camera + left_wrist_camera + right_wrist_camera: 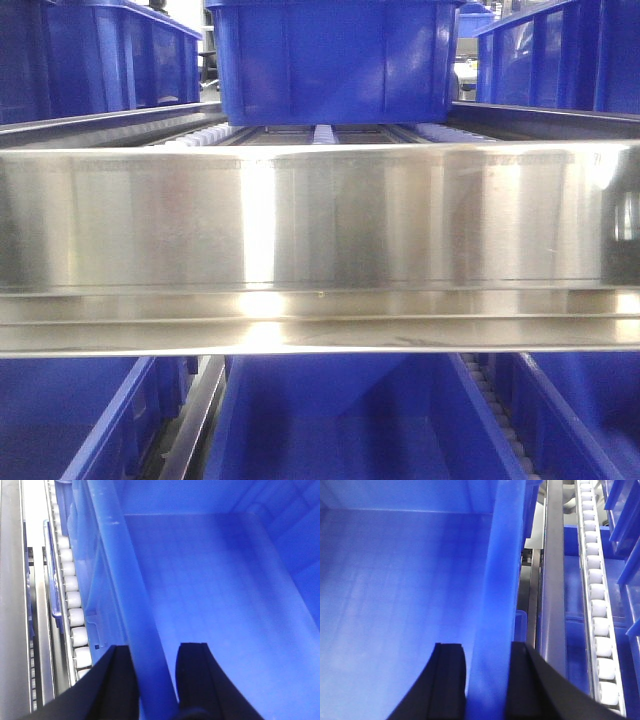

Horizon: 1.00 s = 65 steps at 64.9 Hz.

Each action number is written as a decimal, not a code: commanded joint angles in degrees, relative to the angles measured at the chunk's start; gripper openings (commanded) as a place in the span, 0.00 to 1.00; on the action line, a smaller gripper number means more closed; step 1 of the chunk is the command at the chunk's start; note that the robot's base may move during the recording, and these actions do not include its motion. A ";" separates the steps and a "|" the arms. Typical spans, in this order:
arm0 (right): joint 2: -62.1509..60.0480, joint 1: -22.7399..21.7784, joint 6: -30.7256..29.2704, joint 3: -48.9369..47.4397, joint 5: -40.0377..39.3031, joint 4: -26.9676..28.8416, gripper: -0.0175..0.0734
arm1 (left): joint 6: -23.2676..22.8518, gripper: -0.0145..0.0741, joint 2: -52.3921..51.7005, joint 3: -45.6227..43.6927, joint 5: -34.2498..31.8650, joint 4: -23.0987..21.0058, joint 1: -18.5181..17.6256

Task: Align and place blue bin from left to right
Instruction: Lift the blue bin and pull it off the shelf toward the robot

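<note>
The bin (335, 60) is plain blue, rollers (75, 615) white, rail (320, 220) shiny silver.

The bin (210, 580) lies between the left rollers (72, 600) and the right rollers (597, 615).

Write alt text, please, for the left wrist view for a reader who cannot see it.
The left gripper clasps the rim of an empty blue bin between its two black fingers. White rollers line a metal rail alongside.
</note>
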 commanded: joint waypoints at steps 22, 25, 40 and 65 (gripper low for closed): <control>-1.34 0.29 -0.77 -0.68 -5.94 2.29 0.12 | 1.24 0.04 -0.69 -0.92 -3.81 -2.68 -0.33; -1.34 0.29 -0.77 -0.68 -5.94 2.29 0.12 | 1.24 0.04 -0.69 -0.92 -3.81 -2.68 -0.33; -1.34 0.29 -0.77 -0.68 -5.94 2.29 0.12 | 1.24 0.04 -0.69 -0.92 -3.81 -2.68 -0.33; -1.34 0.29 -0.77 -0.68 -5.94 2.29 0.12 | 1.24 0.04 -0.69 -0.92 -3.81 -2.68 -0.33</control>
